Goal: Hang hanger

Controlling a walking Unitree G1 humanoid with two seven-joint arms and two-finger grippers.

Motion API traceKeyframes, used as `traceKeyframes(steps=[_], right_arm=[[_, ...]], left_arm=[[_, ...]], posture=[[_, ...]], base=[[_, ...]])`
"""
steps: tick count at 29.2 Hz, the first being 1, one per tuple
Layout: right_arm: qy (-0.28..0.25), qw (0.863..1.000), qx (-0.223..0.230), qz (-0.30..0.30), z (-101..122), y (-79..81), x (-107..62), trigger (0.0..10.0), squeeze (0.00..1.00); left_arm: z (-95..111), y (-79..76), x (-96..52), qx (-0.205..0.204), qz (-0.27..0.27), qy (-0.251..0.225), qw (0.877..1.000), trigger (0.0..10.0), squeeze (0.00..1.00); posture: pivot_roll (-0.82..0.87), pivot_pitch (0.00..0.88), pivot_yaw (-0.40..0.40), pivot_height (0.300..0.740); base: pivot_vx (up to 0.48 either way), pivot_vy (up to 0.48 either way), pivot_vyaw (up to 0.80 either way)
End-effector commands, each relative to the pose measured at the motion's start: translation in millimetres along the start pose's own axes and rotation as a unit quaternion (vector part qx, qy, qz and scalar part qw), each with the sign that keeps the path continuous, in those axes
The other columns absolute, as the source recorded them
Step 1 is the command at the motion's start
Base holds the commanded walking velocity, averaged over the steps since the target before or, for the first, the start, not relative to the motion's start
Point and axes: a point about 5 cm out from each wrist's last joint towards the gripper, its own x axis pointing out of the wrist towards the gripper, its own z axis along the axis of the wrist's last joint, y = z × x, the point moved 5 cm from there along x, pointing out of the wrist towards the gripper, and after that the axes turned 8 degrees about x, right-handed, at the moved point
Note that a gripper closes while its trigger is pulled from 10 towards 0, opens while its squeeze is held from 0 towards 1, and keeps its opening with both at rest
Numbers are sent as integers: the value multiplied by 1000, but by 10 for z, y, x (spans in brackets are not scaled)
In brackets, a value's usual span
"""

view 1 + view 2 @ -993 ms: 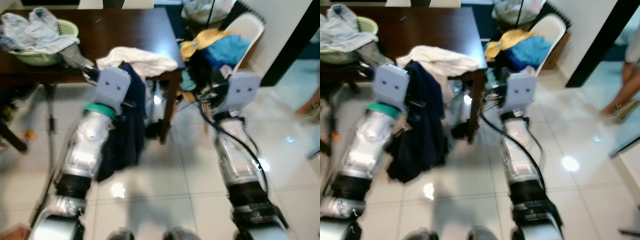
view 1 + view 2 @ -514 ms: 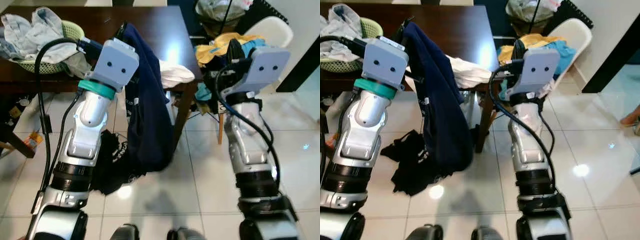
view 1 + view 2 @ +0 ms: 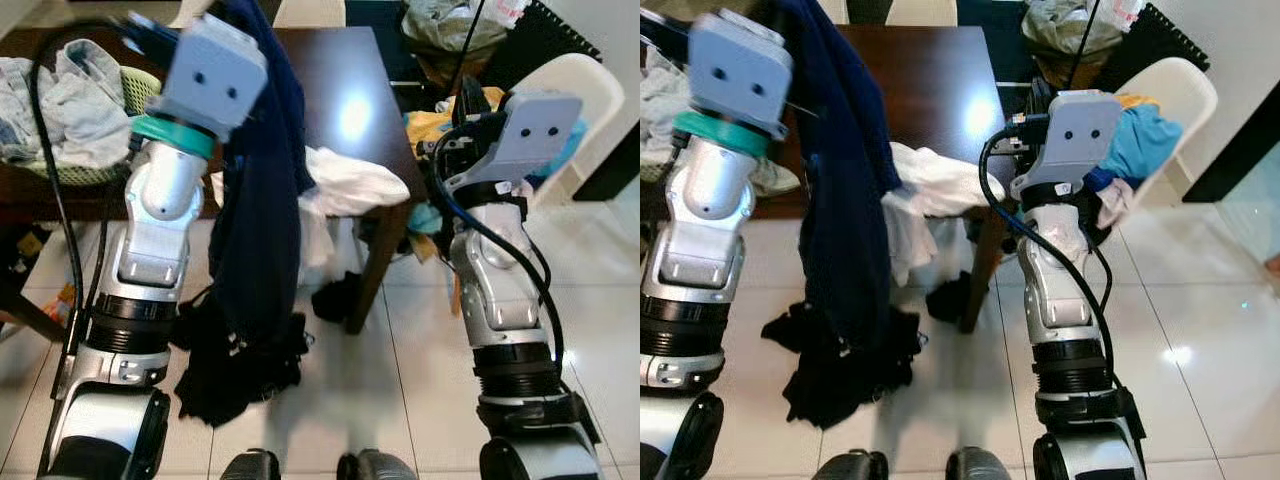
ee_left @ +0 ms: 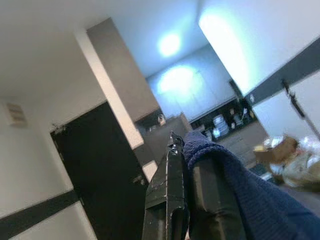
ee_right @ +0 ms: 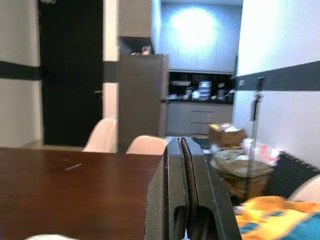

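The left gripper [image 4: 180, 165] is pinching a navy garment [image 3: 262, 190] between its 2 fingers, raised high so the cloth is hanging down to the floor tiles [image 3: 400, 370]. No hanger can be made out. The right gripper [image 5: 181, 150] is moving with jaws pressed together above the dark table [image 3: 335, 70].

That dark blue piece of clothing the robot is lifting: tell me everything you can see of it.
The dark blue garment is a soft, knit-looking cloth, held up high by the left claw, whose fingers close on a fold of it. It hangs down long and limp beside the left arm, in front of the dark wooden table. Its lower end meets a crumpled black heap on the tiled floor. A white cloth lies on the table corner right beside it.
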Motion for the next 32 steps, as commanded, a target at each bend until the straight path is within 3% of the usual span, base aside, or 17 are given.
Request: traceKeyframes(steps=[1, 18, 32], right_arm=[[8, 1000, 0, -2, -25, -25, -24, 10000, 0], [18, 1000, 0, 1, -48, -4, -51, 10000, 0], [26, 1000, 1, 5, -66, 14, -71, 10000, 0]], left_arm=[[53, 13, 36, 5, 3, -12, 1000, 10000, 0], [41, -48, 55, 4, -6, -9, 1000, 10000, 0], [135, -100, 12, -2, -17, -27, 1000, 10000, 0]], posture=[[-6, 31, 22, 740], [-7, 30, 28, 740], [-6, 41, 26, 740]], base=[[431, 0, 0], [426, 0, 0], [0, 0, 0]])
